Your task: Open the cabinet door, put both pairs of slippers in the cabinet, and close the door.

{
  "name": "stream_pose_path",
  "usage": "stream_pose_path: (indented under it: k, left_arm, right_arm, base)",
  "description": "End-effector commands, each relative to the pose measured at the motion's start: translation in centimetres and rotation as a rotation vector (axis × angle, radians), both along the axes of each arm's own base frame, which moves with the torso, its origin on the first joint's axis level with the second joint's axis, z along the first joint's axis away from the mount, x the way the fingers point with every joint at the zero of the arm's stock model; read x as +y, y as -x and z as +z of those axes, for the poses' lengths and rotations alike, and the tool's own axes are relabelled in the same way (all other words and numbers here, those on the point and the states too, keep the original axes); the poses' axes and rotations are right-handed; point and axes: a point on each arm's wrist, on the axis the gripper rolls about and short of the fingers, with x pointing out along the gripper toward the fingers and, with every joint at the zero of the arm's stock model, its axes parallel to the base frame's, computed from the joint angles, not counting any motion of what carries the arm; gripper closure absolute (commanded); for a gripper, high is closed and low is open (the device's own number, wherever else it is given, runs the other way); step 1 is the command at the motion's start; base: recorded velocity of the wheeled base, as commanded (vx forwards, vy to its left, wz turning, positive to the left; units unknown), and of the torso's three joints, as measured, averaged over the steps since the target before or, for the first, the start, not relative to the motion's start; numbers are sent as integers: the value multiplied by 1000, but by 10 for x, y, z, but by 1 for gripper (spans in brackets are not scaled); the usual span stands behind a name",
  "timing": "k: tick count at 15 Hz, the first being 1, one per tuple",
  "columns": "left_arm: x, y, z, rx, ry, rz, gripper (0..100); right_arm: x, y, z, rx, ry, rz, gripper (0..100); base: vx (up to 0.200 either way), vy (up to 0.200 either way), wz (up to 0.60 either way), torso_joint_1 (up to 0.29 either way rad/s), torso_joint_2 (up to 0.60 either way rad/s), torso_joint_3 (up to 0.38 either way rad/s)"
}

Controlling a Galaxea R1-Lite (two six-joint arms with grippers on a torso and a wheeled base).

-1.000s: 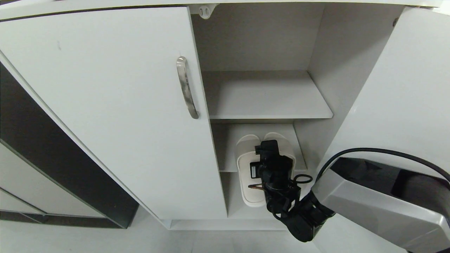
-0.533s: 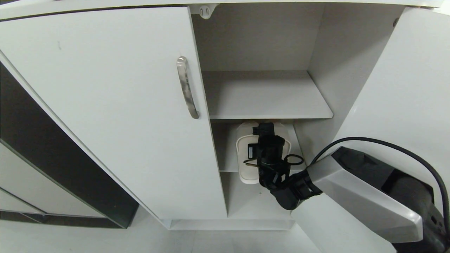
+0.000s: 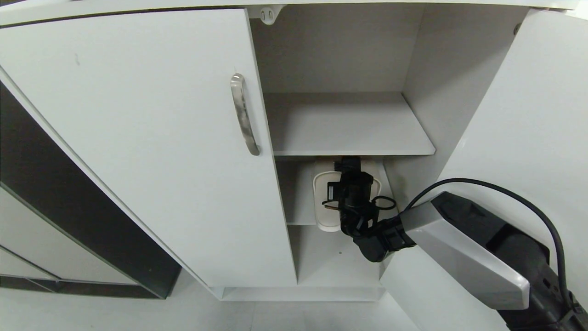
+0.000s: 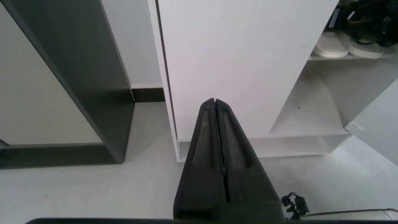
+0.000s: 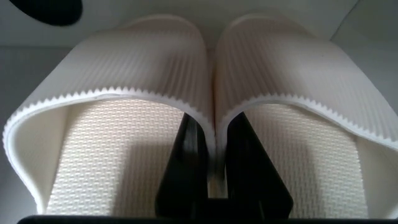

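R gripper (image 5: 213, 148) clamped on inner straps of cream ribbed foam slipper pair (image 5: 118, 87), at white cabinet's lower shelf (image 3: 298, 207); L gripper (image 4: 215, 106) noted pressed together.

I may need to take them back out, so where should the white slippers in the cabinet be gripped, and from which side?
Pinch the slippers as a pair by the two inner strap edges, which lie pressed together, so one grip holds both. Come from the heel end, through the open front of the cabinet; the right end effector holds them that way.
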Motion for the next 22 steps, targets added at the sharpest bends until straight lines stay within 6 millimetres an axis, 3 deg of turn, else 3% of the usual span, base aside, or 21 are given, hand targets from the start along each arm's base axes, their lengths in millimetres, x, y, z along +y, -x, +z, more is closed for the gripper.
stream_pose_path:
  k: [1,12,13,17,20,22]
  left_arm:
    - [0,0,0,1,0,0,100]
    - [0,0,0,1,0,0,100]
    - [0,0,0,1,0,0,100]
    - [0,0,0,1,2,0,100]
    - [0,0,0,1,0,0,100]
    - [0,0,0,1,0,0,100]
  right_arm:
    - [1,-2,2,-9,-9,1,100]
    - [4,-11,-8,19,-30,-3,100]
    - [4,-11,-9,20,-29,-3,0]
    - [6,-4,-6,26,-23,-1,0]
    - [6,23,10,41,-10,22,0]
    - [7,56,23,41,-7,30,0]
  base:
    - [0,0,0,0,0,0]
    - [0,0,0,0,0,0]
    - [0,0,0,0,0,0]
    - [0,0,0,0,0,0]
    - [0,0,0,0,0,0]
    - [0,0,0,0,0,0]
